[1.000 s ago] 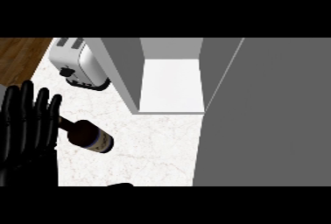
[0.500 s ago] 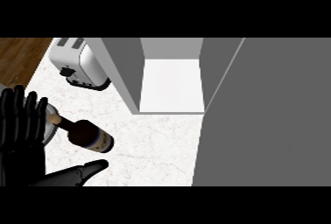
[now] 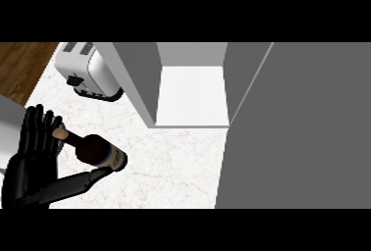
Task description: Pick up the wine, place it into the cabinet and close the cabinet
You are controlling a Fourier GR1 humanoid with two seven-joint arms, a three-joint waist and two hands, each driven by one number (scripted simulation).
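Note:
The wine bottle [image 3: 94,151] is dark, with a tan cork end pointing up-left and a pale label band near its base. It stands upright on the marble counter [image 3: 174,166] at the left. My left hand [image 3: 36,142] stands open at the left edge, fingers up, and the bottle's neck crosses in front of them. My left thumb [image 3: 72,185] comes in from the lower left with its tip by the bottle's base. The cabinet [image 3: 192,95] stands open at the upper middle, its white floor bare.
The open cabinet door [image 3: 304,137] fills the right side as a large grey panel. A white toaster [image 3: 91,73] stands at the back left beside the cabinet's wall. A wooden floor [image 3: 22,63] shows past the counter's left edge.
My left thumb has come up from the lower edge and stretched to the bottle's base. The left hand has sunk slightly, and the bottle has stayed in about the same place.

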